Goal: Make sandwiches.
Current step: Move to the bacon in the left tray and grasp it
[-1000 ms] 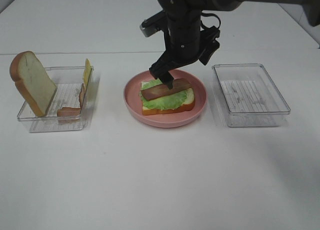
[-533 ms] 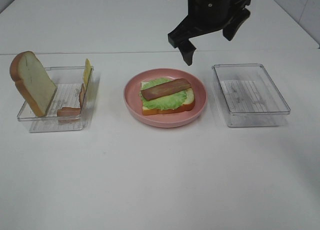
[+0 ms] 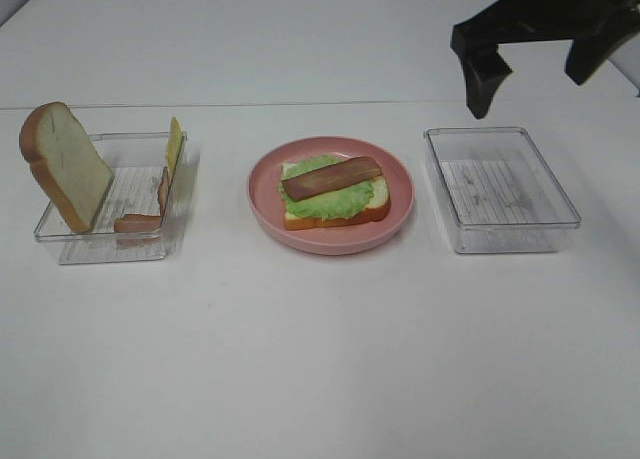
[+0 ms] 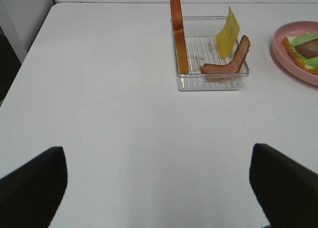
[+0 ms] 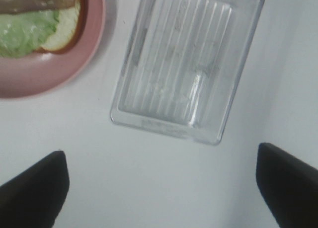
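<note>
An open-faced sandwich point(image 3: 333, 191) lies on the pink plate point(image 3: 265, 207): one bread slice, green lettuce and a brown bacon strip on top. It also shows in the right wrist view as the sandwich point(image 5: 39, 29). My right gripper point(image 3: 530, 94) hangs open and empty, high above the far edge of the right tray point(image 3: 500, 189). A second bread slice point(image 3: 65, 164) leans upright in the left tray point(image 3: 60, 241), beside a yellow cheese slice point(image 3: 174, 147) and bacon point(image 3: 140, 221). My left gripper point(image 4: 159, 188) is open and empty over bare table, well short of that tray point(image 4: 211, 84).
The right tray point(image 5: 184, 64) is a clear plastic box with nothing in it. The pink plate point(image 5: 74, 64) sits beside it. A table edge and a wall show at the left of the left wrist view.
My right gripper has lifted off the plate, leaving the bacon strip on the lettuce, and swung up and to the right above the empty tray. Nothing else has moved.
</note>
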Available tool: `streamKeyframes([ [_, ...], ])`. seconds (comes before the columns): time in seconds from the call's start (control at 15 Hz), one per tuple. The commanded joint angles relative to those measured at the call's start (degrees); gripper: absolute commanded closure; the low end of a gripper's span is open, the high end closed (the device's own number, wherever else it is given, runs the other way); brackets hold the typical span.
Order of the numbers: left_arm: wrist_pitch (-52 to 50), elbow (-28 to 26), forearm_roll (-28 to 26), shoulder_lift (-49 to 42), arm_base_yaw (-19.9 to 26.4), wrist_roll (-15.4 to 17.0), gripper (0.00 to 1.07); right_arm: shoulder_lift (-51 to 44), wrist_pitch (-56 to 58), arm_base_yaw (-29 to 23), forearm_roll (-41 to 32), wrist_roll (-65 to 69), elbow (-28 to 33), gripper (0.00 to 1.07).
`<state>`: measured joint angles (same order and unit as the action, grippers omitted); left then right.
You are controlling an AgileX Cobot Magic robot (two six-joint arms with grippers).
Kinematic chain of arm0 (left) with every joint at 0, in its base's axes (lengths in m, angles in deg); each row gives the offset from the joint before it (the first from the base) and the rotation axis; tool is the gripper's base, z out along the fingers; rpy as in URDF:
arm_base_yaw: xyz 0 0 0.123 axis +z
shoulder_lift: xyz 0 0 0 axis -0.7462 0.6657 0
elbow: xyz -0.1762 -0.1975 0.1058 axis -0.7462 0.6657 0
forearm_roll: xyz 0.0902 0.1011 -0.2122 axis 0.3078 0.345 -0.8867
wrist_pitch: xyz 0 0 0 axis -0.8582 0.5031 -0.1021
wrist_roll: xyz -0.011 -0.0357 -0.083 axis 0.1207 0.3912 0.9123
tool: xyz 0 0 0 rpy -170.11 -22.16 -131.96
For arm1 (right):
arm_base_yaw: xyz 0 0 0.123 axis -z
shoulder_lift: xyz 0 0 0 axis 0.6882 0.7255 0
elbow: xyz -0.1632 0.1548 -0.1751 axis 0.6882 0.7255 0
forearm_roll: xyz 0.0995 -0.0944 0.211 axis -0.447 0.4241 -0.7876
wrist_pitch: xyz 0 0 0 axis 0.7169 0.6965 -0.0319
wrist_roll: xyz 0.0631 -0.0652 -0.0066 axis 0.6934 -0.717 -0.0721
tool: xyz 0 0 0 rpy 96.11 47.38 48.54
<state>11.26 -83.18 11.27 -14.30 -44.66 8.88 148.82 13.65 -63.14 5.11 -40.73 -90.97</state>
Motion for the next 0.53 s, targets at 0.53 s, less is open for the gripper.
streamKeyframes([
  [0.53,-0.2,0.1,-0.4,-0.9,0.0,-0.1,0.15,-29.9,0.9,0.6,0.0,1.4,26.4,0.08],
])
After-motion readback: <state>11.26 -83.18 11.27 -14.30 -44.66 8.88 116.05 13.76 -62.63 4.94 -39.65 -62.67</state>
